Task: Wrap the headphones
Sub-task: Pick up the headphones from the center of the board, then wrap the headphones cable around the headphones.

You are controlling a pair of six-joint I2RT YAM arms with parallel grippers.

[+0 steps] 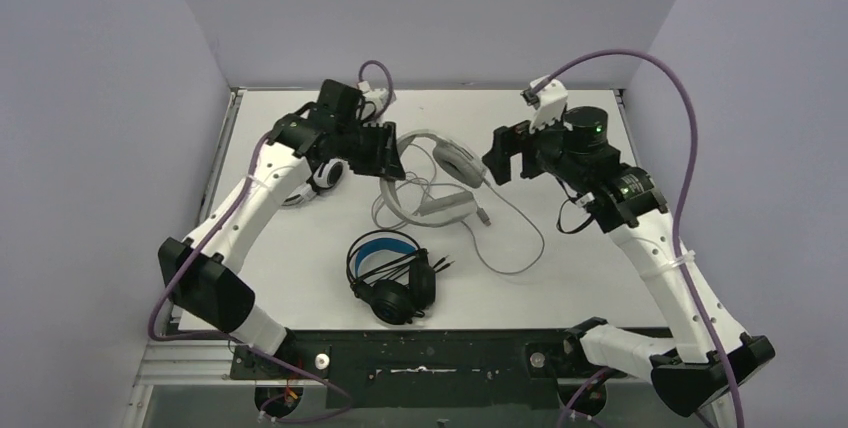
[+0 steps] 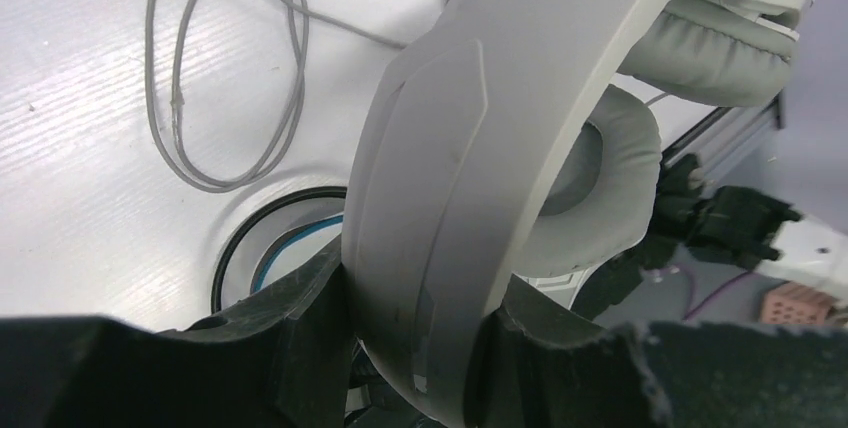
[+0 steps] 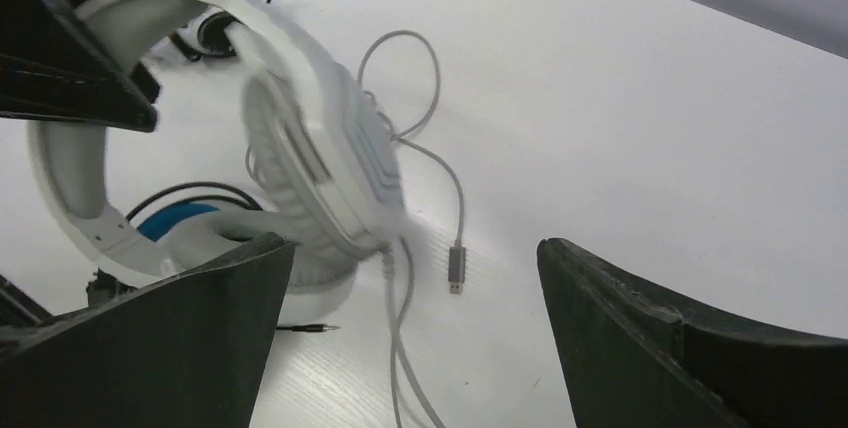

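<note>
— On the far middle of the bench [image 1: 585, 288], where is the white headset [image 1: 447, 160]?
— Its grey headband is clamped between the left fingers [image 1: 388, 156], and its pale cable [image 1: 510, 238] loops over the bench on the near side.
— And the right fingers [image 1: 507, 155]?
— Spread wide, just right of that headset, gripping nothing.
— The other headphones?
— The black headset [image 1: 390, 273] with the blue-lined band lies near the front, in the middle. A third headset [image 1: 325, 174], black at the cup centres, sits on the left under the left arm.
</note>
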